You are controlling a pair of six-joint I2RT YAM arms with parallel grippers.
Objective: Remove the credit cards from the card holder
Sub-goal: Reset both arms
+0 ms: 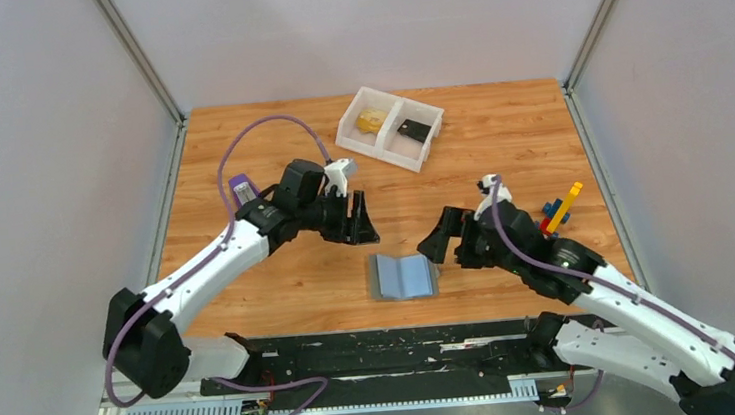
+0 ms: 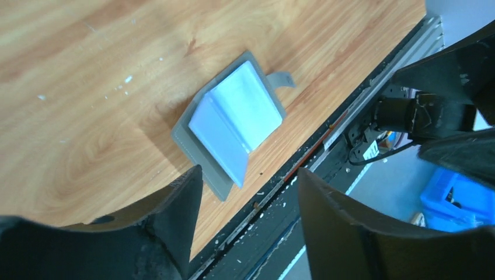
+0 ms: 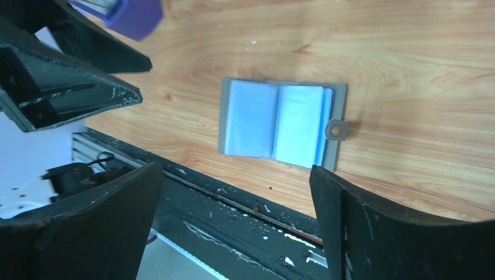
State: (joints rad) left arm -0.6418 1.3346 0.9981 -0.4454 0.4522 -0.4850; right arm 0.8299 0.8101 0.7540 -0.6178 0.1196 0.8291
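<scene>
Black fingers of the left gripper [image 2: 250, 175] are filling the bottom edge of the left wrist view. They are standing apart and gripping nothing. The right gripper [image 3: 236, 169] is spread wide and is likewise carrying nothing.

The small grey bifold card holder [image 1: 402, 276] is lying open on the wooden table [image 1: 301, 294], lower centre of the top view, just below both grippers and touched by neither. Gold-yellow credit cards [image 1: 370, 121] are resting in the left compartment of the white two-compartment plastic tray [image 1: 404, 100], upper centre of the frame. A small black rectangular piece [image 1: 418, 130] is occupying the right compartment.

Judging by this layout, you are probably checking the holder for leftover cards. If you are finding one, you should be pinning one panel with one gripper and drawing the card out along its sleeve opening with the other, staying low so the holder is not lifting.

Only the top view is showing the tray and cards. The right wrist view is showing the pale blue sleeves square-on and the grey snap tab [image 3: 337, 129] at the holder's right edge. No gold is showing there, though stacked sleeves could be hiding a card. The left wrist view is showing a leaf rising off the fold.
</scene>
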